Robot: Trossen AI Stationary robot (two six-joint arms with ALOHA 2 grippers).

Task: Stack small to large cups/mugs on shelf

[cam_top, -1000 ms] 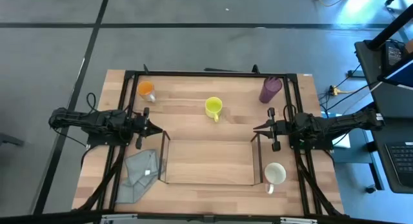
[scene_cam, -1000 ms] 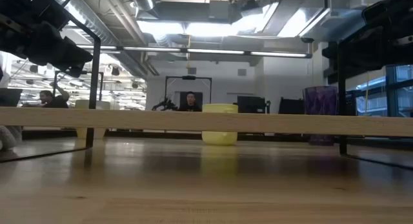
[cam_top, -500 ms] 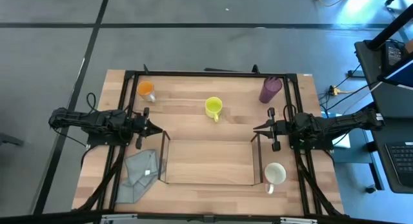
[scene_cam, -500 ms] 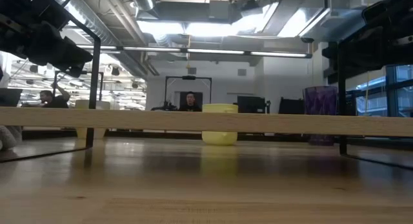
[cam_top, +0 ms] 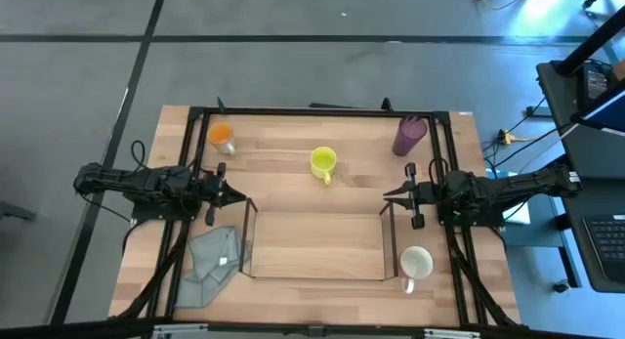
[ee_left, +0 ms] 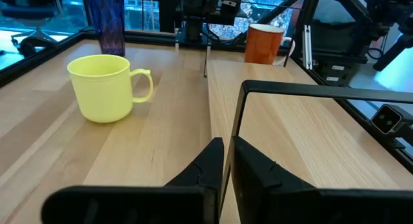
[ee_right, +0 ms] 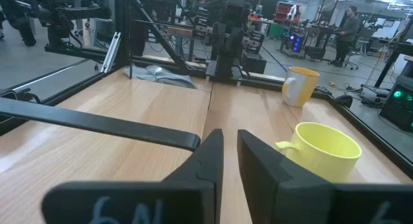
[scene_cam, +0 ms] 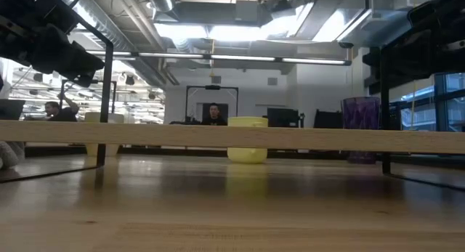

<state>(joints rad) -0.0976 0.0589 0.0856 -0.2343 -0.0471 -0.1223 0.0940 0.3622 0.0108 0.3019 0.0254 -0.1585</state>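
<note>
High view: left gripper (cam_top: 234,196) sits at the shelf's (cam_top: 314,276) left end, right gripper (cam_top: 391,194) at its right end; neither holds anything. Shelf is centred near the table's (cam_top: 283,159) front edge, nothing in it. Yellow mug (cam_top: 322,163) behind the shelf, orange cup (cam_top: 222,136) back left, purple tumbler (cam_top: 408,135) back right, white mug (cam_top: 416,263) just outside the shelf's right end. Grey cloth (cam_top: 211,264) beside its left end.

Low view: yellow mug (scene_cam: 247,139) mid-table, tumbler (scene_cam: 360,128) to the right.

Left wrist view: fingers (ee_left: 253,171) nearly closed, narrow gap, free of any cup.

Right wrist view: fingers (ee_right: 208,161) narrow too, unloaded; yellow mug (ee_right: 326,151) just ahead.
</note>
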